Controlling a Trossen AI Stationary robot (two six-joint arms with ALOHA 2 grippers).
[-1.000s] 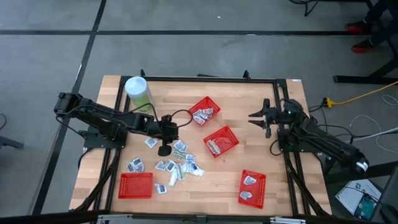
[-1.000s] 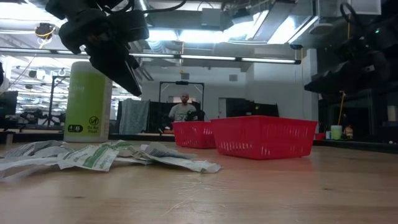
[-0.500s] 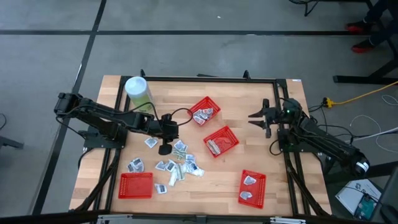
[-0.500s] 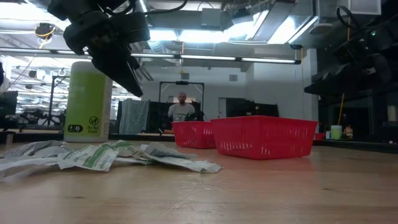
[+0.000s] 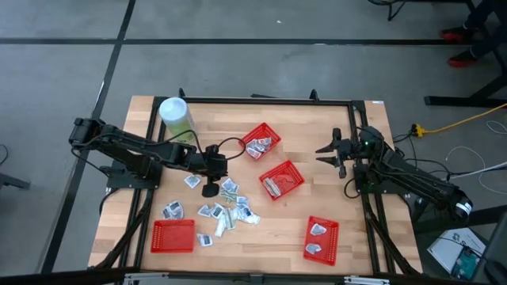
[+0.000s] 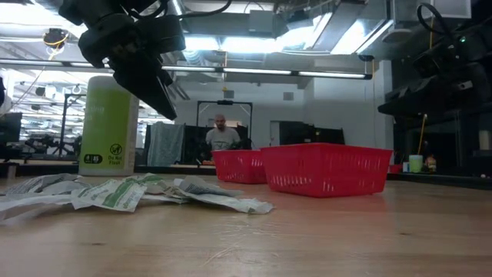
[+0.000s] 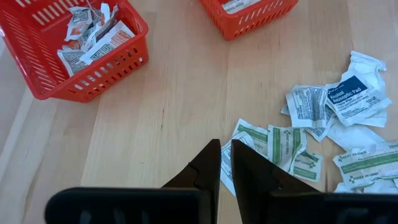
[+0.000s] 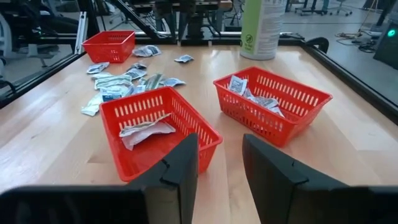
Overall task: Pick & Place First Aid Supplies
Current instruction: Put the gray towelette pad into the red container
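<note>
Four red baskets (image 5: 282,179); one canister (image 5: 176,117); left end effector (image 7: 225,163) nearly closed, empty; right end effector (image 8: 219,163) open.

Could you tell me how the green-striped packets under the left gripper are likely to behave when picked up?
The green-striped packets look thin, flat and crinkled, so probably light and floppy. They overlap each other, so a neighbour may drag along. Lying flush on the table, they may be hard to pinch.
</note>
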